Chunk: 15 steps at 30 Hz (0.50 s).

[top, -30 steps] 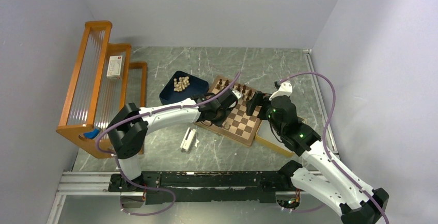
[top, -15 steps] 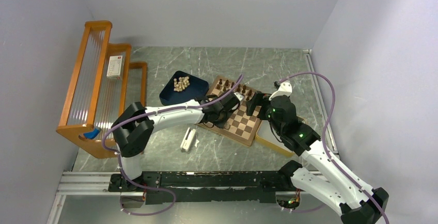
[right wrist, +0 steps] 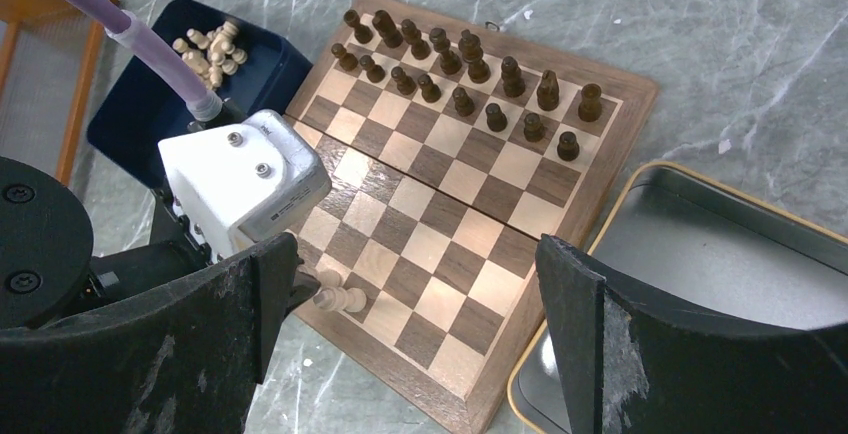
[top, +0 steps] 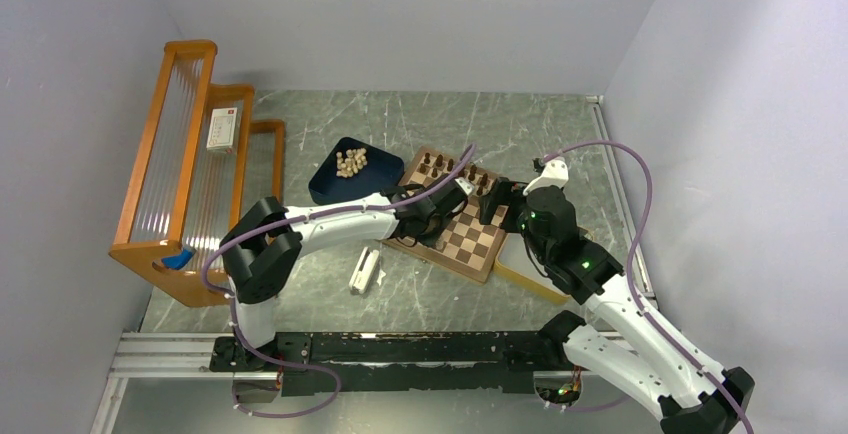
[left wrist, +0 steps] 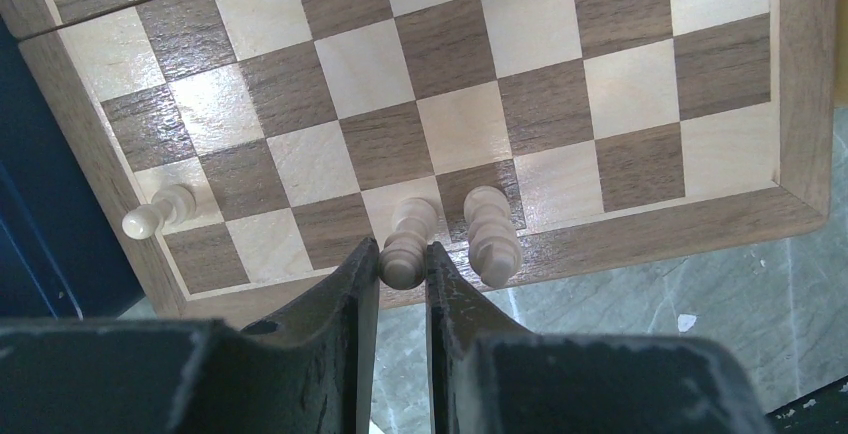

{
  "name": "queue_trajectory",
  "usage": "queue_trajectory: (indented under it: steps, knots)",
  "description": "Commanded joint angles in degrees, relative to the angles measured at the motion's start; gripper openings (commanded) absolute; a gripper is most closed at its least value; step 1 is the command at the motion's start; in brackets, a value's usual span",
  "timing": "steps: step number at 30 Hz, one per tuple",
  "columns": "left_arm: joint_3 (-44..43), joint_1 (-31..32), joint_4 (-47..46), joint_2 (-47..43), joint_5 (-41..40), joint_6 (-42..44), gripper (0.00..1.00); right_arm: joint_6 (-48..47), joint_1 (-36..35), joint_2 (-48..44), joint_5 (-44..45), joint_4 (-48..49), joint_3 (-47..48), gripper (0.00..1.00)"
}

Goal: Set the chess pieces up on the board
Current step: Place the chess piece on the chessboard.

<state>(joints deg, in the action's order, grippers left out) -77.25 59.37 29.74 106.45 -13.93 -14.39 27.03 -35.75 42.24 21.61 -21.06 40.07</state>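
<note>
The board (top: 470,239) lies turned corner-on to the near edge of the table (top: 520,124). The left fingers (left wrist: 368,266) are pinched narrow on the head of a pale piece (left wrist: 408,239). It stands upright, long axis rising from the board, with its foot at a light square in the row beside the near rim. Whether the foot touches the wood I cannot tell. A second pale piece (left wrist: 492,234) stands upright on the next square of that row, a thin gap away from the finger. A third pale piece (left wrist: 158,214) sits near the corner by the blue tray (right wrist: 130,124).

The dark pieces (right wrist: 460,69) stand upright and fill the two rows along the far rim. The squares between the two sides lie bare. The blue tray, just beside the board's left corner, holds a heap of loose pale pieces (right wrist: 210,42). A grey tray with a yellow rim (right wrist: 720,244) lies just beside the opposite edge.

The right fingers (top: 496,201) are spread wide, gripping nothing, and hang above the board's side nearest that grey tray.
</note>
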Motion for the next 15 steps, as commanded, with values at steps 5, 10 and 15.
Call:
queue_trajectory:
  steps: [5,10,15]
  knots:
    - [-1.6,0.5,0.6,1.1,-2.5,-0.5,0.23,0.5,-0.2,0.1,0.3,1.5,-0.3,0.94]
    - [-2.1,0.5,1.8,1.2,-2.3,-0.5,0.23,0.2,-0.3,0.5,0.5,1.4,-0.1,0.94]
    - [-2.2,0.5,2.1,1.2,-2.5,-0.5,0.31,0.5,-0.2,0.8,-0.3,1.8,-0.3,0.94]
